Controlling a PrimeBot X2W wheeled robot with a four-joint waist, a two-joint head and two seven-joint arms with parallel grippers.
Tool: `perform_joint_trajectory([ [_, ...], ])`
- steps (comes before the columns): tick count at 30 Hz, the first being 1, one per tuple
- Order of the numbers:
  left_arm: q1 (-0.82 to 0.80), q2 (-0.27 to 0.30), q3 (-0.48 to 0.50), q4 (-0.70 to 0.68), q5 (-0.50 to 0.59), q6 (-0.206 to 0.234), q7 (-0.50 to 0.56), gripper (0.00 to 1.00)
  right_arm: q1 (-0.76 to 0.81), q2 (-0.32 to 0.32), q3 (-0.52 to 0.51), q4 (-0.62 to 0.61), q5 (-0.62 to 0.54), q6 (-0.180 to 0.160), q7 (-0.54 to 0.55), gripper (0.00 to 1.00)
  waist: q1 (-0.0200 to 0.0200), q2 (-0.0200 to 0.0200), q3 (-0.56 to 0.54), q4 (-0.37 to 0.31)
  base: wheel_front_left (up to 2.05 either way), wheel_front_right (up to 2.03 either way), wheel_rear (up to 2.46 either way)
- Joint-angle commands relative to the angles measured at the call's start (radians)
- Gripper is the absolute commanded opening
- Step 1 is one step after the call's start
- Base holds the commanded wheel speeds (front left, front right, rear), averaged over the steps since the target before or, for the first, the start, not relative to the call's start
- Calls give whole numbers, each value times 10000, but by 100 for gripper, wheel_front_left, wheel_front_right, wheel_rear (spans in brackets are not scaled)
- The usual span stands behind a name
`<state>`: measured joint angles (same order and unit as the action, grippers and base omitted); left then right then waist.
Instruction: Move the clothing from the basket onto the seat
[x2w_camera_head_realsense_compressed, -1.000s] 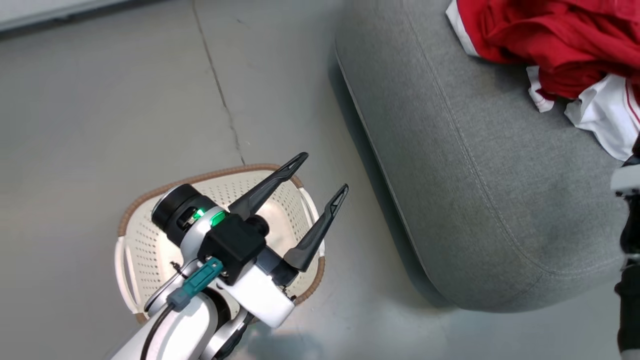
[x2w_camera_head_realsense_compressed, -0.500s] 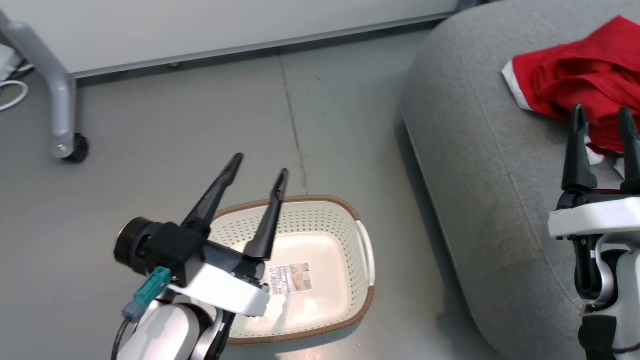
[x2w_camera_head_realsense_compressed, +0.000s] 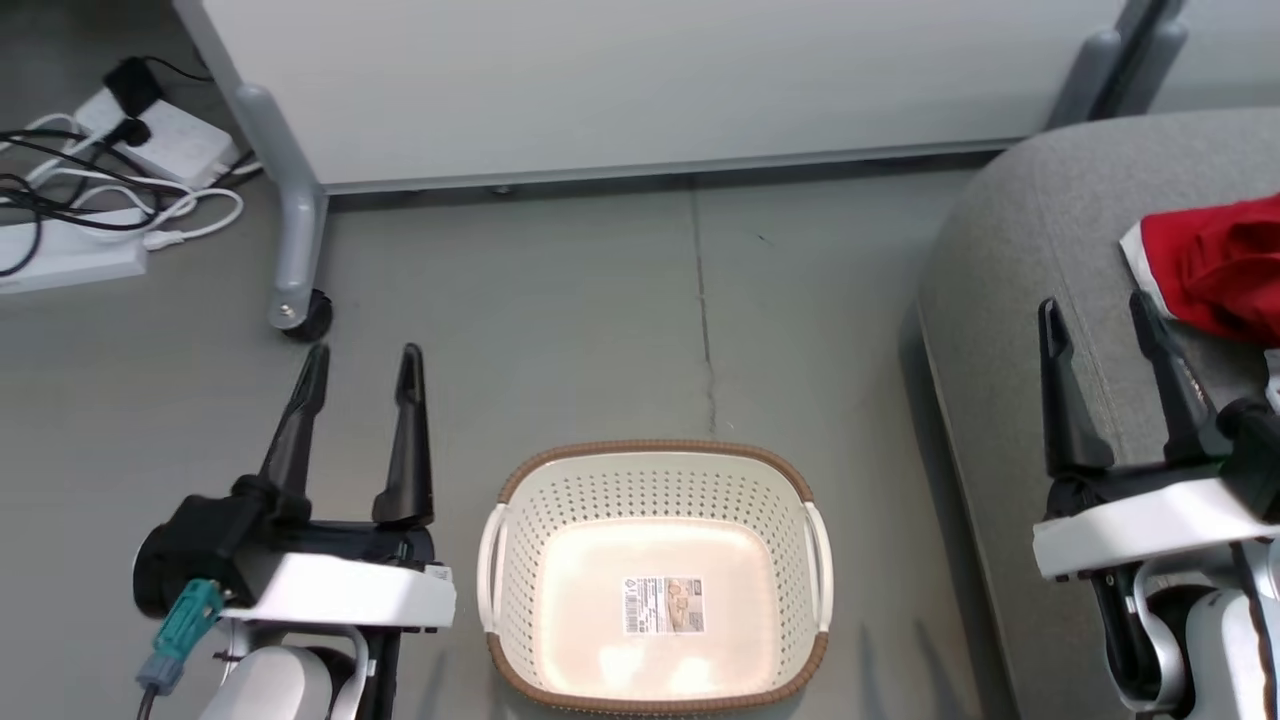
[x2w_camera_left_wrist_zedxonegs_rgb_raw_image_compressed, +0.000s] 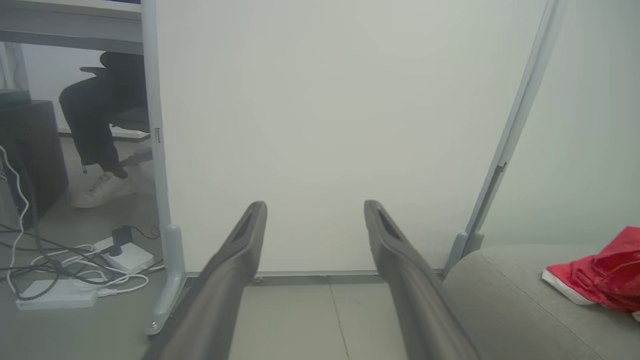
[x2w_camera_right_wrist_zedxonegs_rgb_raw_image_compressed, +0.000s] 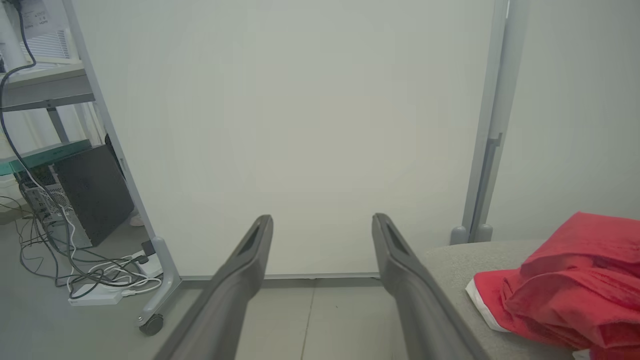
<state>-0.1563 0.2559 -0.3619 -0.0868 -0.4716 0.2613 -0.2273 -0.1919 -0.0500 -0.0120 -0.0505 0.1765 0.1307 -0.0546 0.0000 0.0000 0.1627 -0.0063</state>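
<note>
The cream basket (x2w_camera_head_realsense_compressed: 520, 560) stands on the floor at the bottom centre of the head view, with nothing in it but the barcode label (x2w_camera_head_realsense_compressed: 663, 604) on its floor. Red clothing (x2w_camera_head_realsense_compressed: 1215, 265) with white trim lies on the grey seat (x2w_camera_head_realsense_compressed: 1010, 300) at the right; it shows too in the left wrist view (x2w_camera_left_wrist_zedxonegs_rgb_raw_image_compressed: 600, 272) and the right wrist view (x2w_camera_right_wrist_zedxonegs_rgb_raw_image_compressed: 570, 285). My left gripper (x2w_camera_head_realsense_compressed: 362, 358) is open over bare floor left of the basket. My right gripper (x2w_camera_head_realsense_compressed: 1095, 308) is open above the seat's left part, just left of the clothing. Both hold nothing.
A pale wheeled partition panel (x2w_camera_head_realsense_compressed: 640, 80) runs along the back, its castor (x2w_camera_head_realsense_compressed: 300, 318) left of centre. Cables and power strips (x2w_camera_head_realsense_compressed: 90, 215) lie at the far left. A seated person's leg and shoe (x2w_camera_left_wrist_zedxonegs_rgb_raw_image_compressed: 97, 150) show behind the panel. A dark computer case (x2w_camera_right_wrist_zedxonegs_rgb_raw_image_compressed: 90, 200) stands by shelving.
The head camera has swung left and up, so the basket now sits centred and the panel and cables show. Both arms have drawn back to the sides, grippers open and pointing forward.
</note>
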Motion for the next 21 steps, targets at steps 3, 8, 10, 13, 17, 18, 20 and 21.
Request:
perform_joint_trajectory([
  [3,368,-112,381,53,-184,191,-202,100,486,-37,-11,-138,-45,2,162,100,0,0,-482,413,0,0,0],
  [8,799,-168,793,137,-262,221,-309,100,1077,-36,-100,-268,-106,2,316,100,0,0,-843,580,0,0,0],
  [10,976,-135,891,239,-222,225,-339,100,1316,-33,-123,-321,-75,2,351,100,0,0,-966,595,0,0,0],
  [13,1220,-119,975,300,-116,127,-363,100,1669,-35,-150,-363,-56,2,423,100,0,0,-1155,576,0,0,0],
  [17,1548,-66,979,474,0,-28,-378,100,2079,-36,-162,-390,-77,2,457,100,0,0,-1439,537,0,0,0],
  [18,1622,-59,985,524,24,-76,-380,100,2177,-36,-185,-386,-81,2,471,100,0,0,-1504,540,0,0,0],
  [20,1715,-25,966,583,75,-133,-381,100,2262,-33,-198,-375,-66,2,491,100,0,0,-1565,533,0,0,0],
  [21,1760,-38,956,601,49,-214,-384,100,2331,-33,-220,-368,-64,2,512,100,0,0,-1620,529,0,0,0],
])
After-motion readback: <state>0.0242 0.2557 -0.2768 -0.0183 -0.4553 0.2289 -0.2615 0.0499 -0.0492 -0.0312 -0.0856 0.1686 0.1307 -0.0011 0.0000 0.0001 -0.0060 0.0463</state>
